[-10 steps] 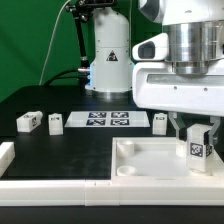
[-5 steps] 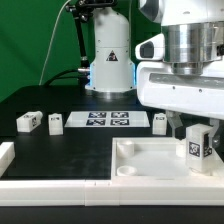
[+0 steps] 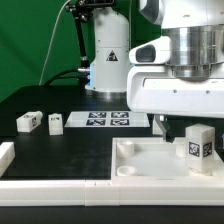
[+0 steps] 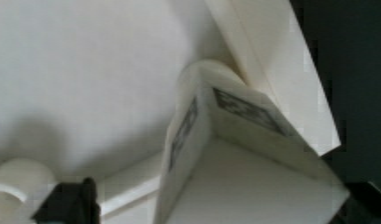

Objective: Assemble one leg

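One leg point(image 3: 198, 145) stands free in the tray point(image 3: 127, 152) corner; the hand point(image 3: 188, 120) has let go, open and empty.

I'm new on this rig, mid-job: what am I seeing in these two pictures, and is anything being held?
The big white machine is a robot arm; its gripper hangs low over the table. One picture is from a camera off the arm, the other from its wrist, close up. On the table lie three small white legs, the flat marker board and a square tray-like part. A fourth leg stands in that part's corner. The gripper is open and isn't holding it.
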You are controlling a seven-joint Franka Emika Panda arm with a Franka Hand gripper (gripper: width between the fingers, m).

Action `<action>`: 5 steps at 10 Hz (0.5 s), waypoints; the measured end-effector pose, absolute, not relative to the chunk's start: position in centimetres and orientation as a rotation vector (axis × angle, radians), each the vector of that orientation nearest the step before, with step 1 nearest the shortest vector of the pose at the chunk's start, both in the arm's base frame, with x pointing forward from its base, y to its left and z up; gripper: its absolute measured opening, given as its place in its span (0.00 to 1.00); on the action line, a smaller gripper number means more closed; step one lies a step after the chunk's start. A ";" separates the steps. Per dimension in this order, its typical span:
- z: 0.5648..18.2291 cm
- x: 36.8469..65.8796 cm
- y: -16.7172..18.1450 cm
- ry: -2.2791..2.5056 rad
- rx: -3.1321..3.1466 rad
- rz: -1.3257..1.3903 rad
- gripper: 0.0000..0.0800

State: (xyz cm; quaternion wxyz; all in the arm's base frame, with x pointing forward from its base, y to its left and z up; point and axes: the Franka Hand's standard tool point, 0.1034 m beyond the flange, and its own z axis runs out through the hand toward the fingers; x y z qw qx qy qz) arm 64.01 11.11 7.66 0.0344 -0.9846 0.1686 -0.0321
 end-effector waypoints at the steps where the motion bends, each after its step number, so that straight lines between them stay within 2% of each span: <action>1: 7.7 63.9 11.5 0.397 -3.048 -0.102 0.81; 5: 8.0 63.9 12.2 -0.087 -3.081 -0.118 0.81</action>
